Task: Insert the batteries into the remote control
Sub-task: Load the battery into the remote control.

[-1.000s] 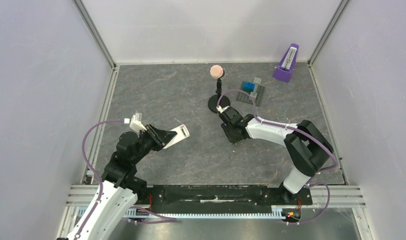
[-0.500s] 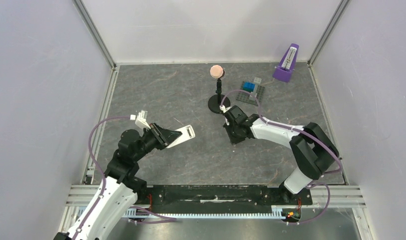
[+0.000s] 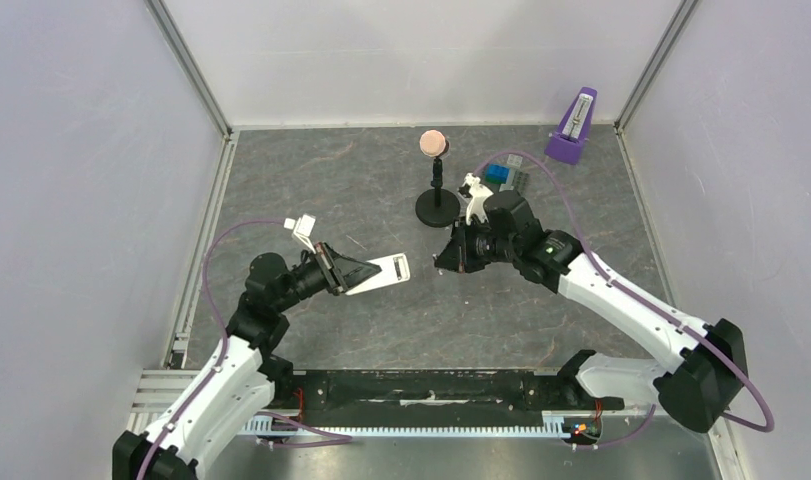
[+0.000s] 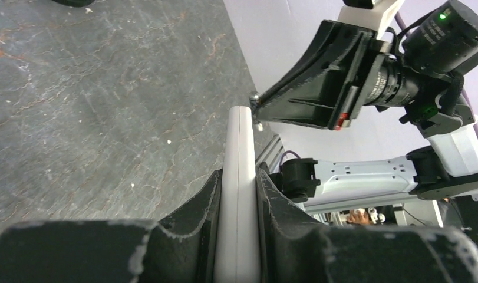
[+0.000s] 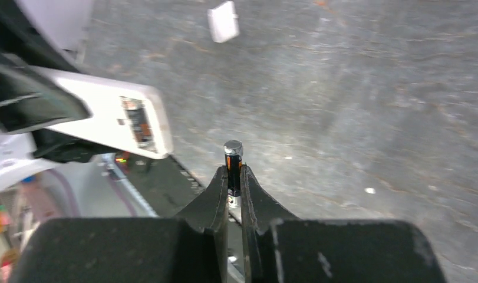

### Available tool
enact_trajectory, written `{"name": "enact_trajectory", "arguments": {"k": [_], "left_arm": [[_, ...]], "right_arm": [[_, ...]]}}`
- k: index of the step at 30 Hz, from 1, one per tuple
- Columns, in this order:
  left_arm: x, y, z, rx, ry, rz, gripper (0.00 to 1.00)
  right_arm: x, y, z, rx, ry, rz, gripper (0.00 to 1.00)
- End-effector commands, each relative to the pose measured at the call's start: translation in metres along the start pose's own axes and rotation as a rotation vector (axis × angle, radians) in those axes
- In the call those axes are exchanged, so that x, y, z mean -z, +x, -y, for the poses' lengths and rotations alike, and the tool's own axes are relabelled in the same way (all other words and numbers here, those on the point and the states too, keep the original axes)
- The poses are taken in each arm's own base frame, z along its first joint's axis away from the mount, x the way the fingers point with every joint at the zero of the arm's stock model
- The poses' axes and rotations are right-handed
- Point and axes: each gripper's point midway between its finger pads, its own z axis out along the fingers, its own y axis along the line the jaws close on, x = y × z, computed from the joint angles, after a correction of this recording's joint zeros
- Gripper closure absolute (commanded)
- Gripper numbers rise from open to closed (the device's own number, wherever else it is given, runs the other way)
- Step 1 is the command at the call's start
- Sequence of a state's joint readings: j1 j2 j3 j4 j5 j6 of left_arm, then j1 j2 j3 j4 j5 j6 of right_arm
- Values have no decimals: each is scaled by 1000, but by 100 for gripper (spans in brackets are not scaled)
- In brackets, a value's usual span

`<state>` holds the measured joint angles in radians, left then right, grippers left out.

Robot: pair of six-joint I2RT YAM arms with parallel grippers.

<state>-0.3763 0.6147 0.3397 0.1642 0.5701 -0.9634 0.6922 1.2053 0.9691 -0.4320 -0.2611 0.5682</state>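
Right wrist: our right pincer (image 5: pixel 234 173) pinches one battery (image 5: pixel 233 154).
Left pincer (image 4: pixel 239 173): pinches the remote control (image 4: pixel 241 135) edgewise.
Risk: we fear the thin grip lets it slip.

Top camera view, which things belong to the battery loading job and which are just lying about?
Job: remote control, in left end effector; battery, in right end effector.
Lying about: pink-topped stand; grey plate with blue blocks; purple metronome.

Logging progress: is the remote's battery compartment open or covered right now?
Open. The right wrist view shows a dark exposed recess in the remote control; a loose white piece, possibly its cover, lies on the table.
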Motion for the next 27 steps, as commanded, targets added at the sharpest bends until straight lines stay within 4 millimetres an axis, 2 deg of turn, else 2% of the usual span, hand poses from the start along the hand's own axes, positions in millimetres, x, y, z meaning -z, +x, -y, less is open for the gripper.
{"name": "enact_trajectory", "arguments": {"k": [1,4,11,27], "left_arm": [[-4,-6,19,39,99,4,98],[-7,-3,18,90,111,-8,98],[-10,-4,16,128,104,-13,98],[-11,-1,18,141,99,-44,98]], "right_arm": [[23,-25,-60,-148,-216,50,94],[26,-27,-74,-191,-265,32,93],[15,-24,-87,-227,-287,-6,92],[-10,-19,-81,-230,-227,-34,90]]}}
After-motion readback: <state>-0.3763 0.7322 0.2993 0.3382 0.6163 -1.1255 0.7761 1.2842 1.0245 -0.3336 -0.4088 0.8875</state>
